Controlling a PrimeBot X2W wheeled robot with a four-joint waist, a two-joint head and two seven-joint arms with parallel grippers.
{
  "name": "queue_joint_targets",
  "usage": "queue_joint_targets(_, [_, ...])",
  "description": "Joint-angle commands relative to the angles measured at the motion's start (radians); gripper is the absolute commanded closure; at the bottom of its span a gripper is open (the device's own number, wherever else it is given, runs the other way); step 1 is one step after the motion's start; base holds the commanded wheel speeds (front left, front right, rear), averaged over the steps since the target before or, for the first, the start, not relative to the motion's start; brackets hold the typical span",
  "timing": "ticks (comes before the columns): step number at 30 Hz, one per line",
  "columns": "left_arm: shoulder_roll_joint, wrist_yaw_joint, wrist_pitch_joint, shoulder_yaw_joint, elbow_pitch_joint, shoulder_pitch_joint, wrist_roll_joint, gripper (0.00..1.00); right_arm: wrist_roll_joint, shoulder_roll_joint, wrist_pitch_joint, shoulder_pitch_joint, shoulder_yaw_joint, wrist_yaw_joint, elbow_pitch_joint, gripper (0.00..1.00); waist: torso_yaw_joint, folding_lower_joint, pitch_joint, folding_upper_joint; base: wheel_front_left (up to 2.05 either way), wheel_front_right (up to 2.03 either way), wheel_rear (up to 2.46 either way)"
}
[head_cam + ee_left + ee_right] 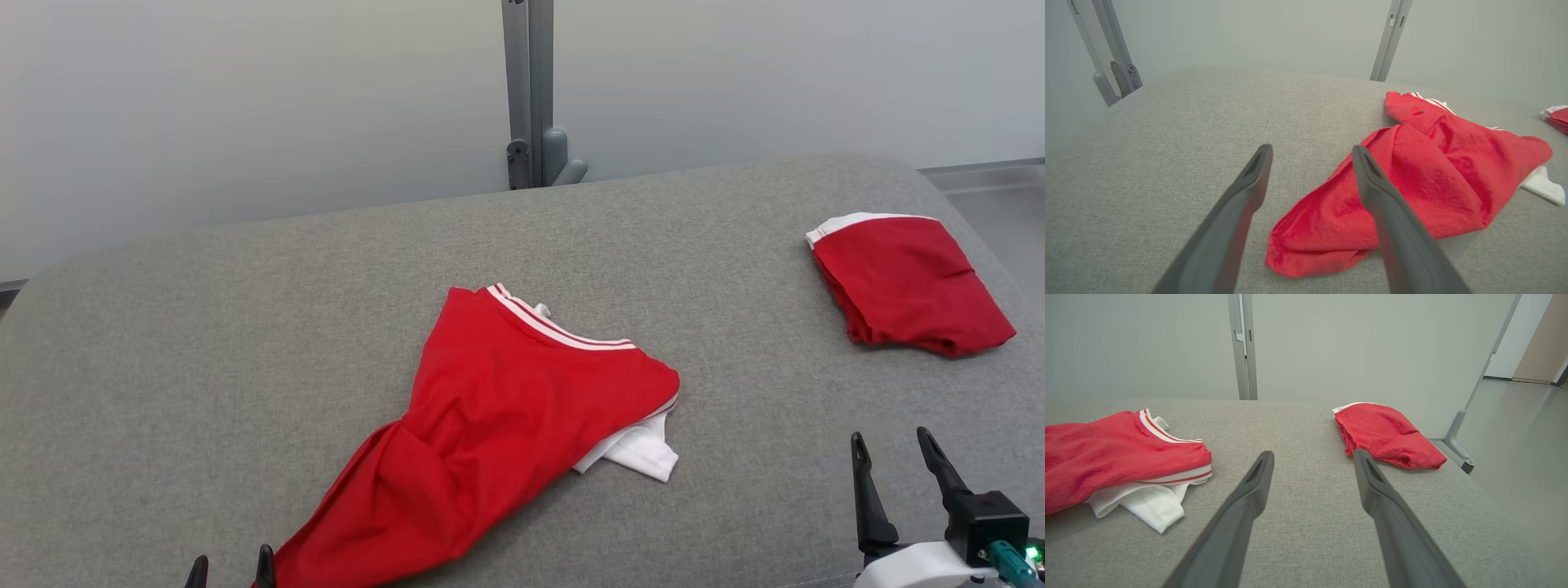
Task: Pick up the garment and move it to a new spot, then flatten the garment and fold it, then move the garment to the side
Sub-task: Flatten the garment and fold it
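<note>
A crumpled red garment [490, 425] with white striped trim and a white part poking out at its right lies in the middle of the grey padded table [245, 327]. It also shows in the left wrist view [1412, 183] and the right wrist view [1114, 453]. My left gripper [230, 568] is open at the bottom edge, just left of the garment's near end, holding nothing [1312, 152]. Open and empty too, my right gripper [890, 441] hovers over bare table at the lower right [1314, 457], apart from the garment.
A second red garment [906, 282], folded with a white edge, rests at the table's far right [1384, 435]. A grey metal post [529, 90] stands behind the table's far edge. The table's right edge drops to the floor [1527, 457].
</note>
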Motion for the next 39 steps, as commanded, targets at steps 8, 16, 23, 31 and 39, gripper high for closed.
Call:
queue_joint_targets(8, [-0.007, 0.000, 0.033, 0.029, 0.095, 0.005, -0.017, 0.00, 0.037, -0.017, 0.007, -0.078, 0.181, -0.001, 0.080, 0.00, 0.001, 0.0000, 0.027, 0.0000, 0.00, 0.00, 0.00])
queue_joint_targets(16, [0.010, -0.012, 0.175, -0.017, 0.122, -0.054, -0.054, 0.00, 0.163, -0.122, 0.152, -0.291, 0.479, -0.002, 0.251, 0.00, 0.045, 0.0000, 0.099, 0.0000, 0.00, 0.00, 0.00])
queue_joint_targets(23, [0.013, -0.016, 0.205, -0.037, 0.147, -0.135, -0.071, 0.00, 0.203, -0.147, 0.164, -0.387, 0.550, -0.002, 0.353, 0.00, 0.086, 0.0000, 0.176, 0.0000, 0.00, 0.00, 0.00])
queue_joint_targets(31, [0.025, -0.025, 0.201, -0.061, 0.156, -0.189, -0.104, 0.00, 0.229, -0.144, 0.144, -0.438, 0.602, -0.002, 0.437, 0.00, 0.099, 0.0000, 0.211, 0.0000, 0.00, 0.00, 0.00])
queue_joint_targets(39, [0.032, -0.026, 0.205, -0.074, 0.163, -0.190, -0.126, 0.00, 0.252, -0.134, 0.114, -0.456, 0.632, -0.002, 0.485, 0.00, 0.097, 0.0000, 0.222, 0.0000, 0.00, 0.00, 0.00])
